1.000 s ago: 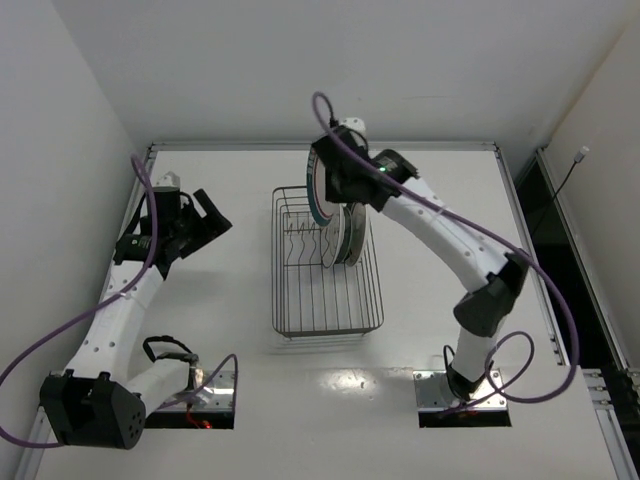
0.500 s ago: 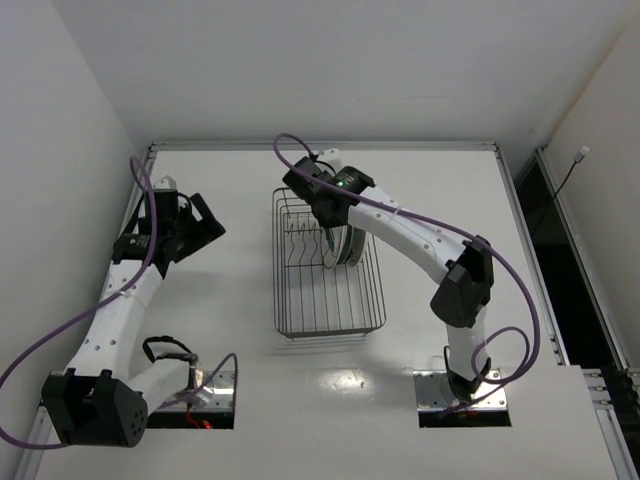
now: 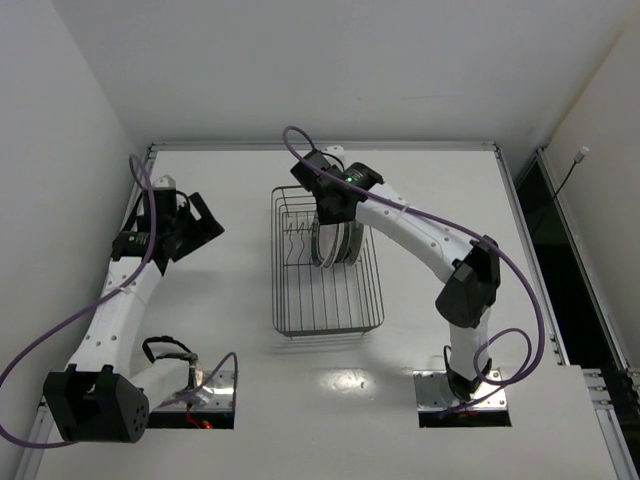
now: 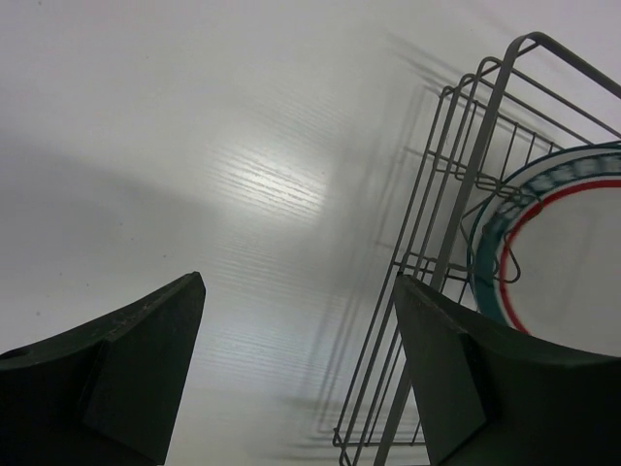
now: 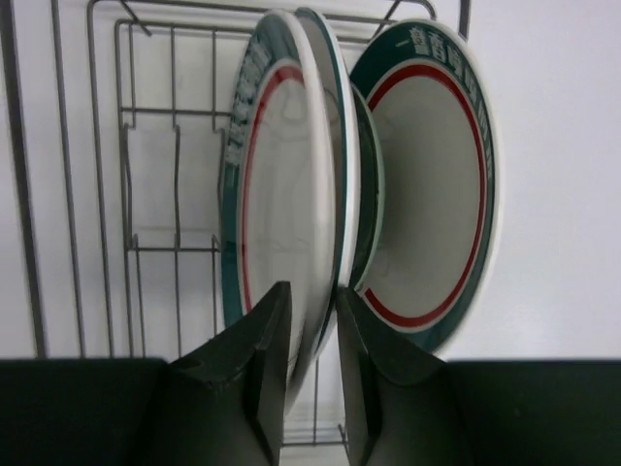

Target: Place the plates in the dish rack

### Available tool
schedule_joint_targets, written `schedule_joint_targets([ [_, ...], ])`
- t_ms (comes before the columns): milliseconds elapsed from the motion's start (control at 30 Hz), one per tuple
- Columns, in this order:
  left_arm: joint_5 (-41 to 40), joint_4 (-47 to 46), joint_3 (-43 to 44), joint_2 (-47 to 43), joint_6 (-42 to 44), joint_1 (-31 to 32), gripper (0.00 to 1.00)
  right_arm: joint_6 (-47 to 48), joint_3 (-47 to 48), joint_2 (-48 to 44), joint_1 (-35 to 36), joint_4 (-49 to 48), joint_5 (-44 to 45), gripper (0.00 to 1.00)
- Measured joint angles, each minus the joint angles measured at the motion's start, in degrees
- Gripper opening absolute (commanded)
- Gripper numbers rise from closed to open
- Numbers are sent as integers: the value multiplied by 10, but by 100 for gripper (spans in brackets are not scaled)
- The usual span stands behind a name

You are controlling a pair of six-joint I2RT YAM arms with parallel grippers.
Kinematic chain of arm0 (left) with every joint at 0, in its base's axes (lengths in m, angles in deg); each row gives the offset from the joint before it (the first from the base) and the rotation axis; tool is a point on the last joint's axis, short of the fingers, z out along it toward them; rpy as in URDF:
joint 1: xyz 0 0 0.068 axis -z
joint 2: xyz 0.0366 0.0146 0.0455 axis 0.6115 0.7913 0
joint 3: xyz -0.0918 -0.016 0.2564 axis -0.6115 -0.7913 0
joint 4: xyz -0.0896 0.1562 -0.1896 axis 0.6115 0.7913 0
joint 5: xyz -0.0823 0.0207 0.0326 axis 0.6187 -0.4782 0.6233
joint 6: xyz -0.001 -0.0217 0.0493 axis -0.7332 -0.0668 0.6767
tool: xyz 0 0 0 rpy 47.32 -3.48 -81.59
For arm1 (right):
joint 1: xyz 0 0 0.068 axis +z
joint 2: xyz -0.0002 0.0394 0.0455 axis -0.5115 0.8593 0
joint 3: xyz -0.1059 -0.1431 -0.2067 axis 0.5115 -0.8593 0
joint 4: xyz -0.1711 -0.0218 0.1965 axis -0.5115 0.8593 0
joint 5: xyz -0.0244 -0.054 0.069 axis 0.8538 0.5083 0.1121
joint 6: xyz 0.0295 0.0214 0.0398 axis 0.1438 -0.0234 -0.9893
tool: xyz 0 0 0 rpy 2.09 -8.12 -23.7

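Observation:
My right gripper [image 5: 311, 291] is shut on the near rim of a white plate with a dark green rim and red ring [image 5: 281, 175], which stands upright in the grey wire dish rack [image 5: 124, 194]. A second green-rimmed plate [image 5: 427, 175] stands just to its right, with another plate's edge [image 5: 365, 194] between them. From above, the right gripper [image 3: 328, 203] is over the far half of the rack [image 3: 328, 330], above the upright plates [image 3: 336, 246]. My left gripper [image 3: 212, 222] is open and empty, left of the rack [image 4: 456, 194]; its midpoint is over bare table [image 4: 299, 282].
The rack sits mid-table with its near half holding no plates. Raised table edges [image 3: 320, 146] run along the back and sides. White walls close in left and behind. The arm bases [image 3: 465, 390] are at the near edge.
My right arm has brought the green-rimmed plate from above the rack's far end down into the rack beside the other plates. My left arm has barely moved.

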Motion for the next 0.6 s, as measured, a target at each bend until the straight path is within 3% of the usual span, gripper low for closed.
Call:
schedule_joint_targets([
  [333,12,16,17,12,11,-19,76,3,3,0,-2,-23,-35,33],
  [467,17,18,17,12,18,-23,76,10,-15,-19,-2,-39,-58,50],
  [600,33,11,17,12,37,-25,76,39,-39,-59,-2,-41,-78,78],
])
